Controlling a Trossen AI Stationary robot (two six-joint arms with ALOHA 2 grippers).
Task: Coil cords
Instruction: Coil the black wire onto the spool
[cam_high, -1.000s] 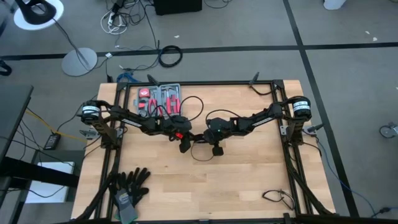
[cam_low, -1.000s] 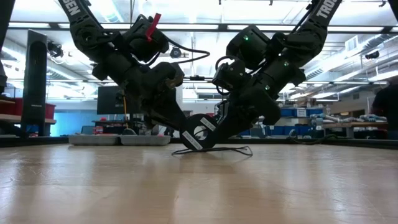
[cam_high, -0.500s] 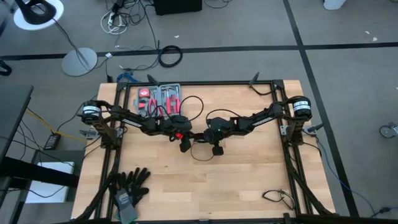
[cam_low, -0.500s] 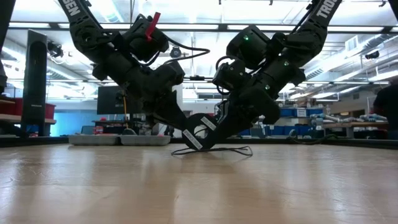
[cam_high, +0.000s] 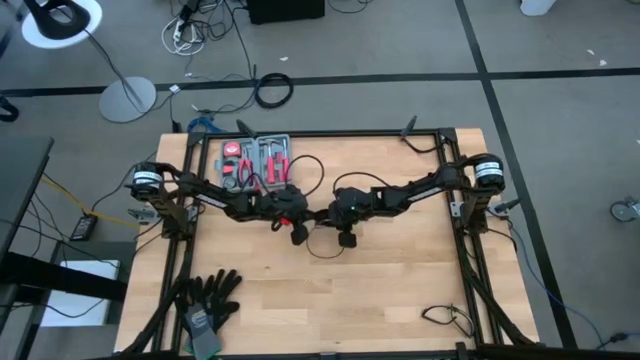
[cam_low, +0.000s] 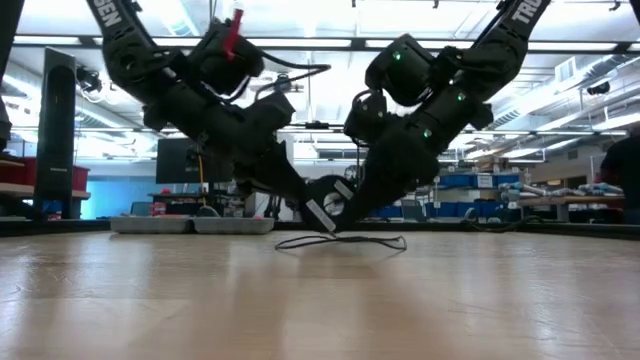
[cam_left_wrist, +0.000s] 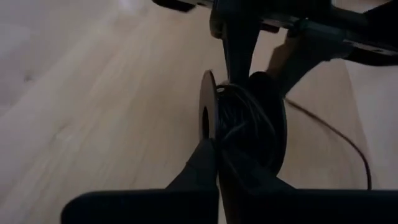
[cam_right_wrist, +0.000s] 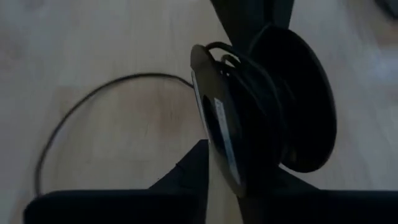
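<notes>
The cord's round black spool (cam_right_wrist: 261, 99), with cord wound between its two flanges, hangs just above the table's middle (cam_low: 326, 205). From it a slack loop of thin black cord (cam_low: 345, 241) trails on the wood (cam_high: 325, 252). My left gripper (cam_left_wrist: 217, 165) comes from the table's left and is shut on the spool. My right gripper (cam_right_wrist: 227, 177) comes from the right, slanting down. Its fingers stand open on either side of the labelled flange (cam_right_wrist: 219, 134); I cannot tell whether they touch it. My left gripper pinches the rim of one thin flange (cam_left_wrist: 209, 134) between its two fingers, at the part of the rim nearest it. The fingers slant down from the table's left. The spool stands on edge, clear of the wood, and the cord hangs slack from it.
A tray of red-handled tools (cam_high: 257, 160) sits at the far left and black gloves (cam_high: 210, 295) at the near left. A small coiled cable (cam_high: 445, 318) lies near the right front corner. Bare wood lies in front of the grippers.
Both wrists have rolled a little without shifting place. The spool has risen slightly and tipped, its labelled face now higher in the low view. The cord loop has stayed on the table.
</notes>
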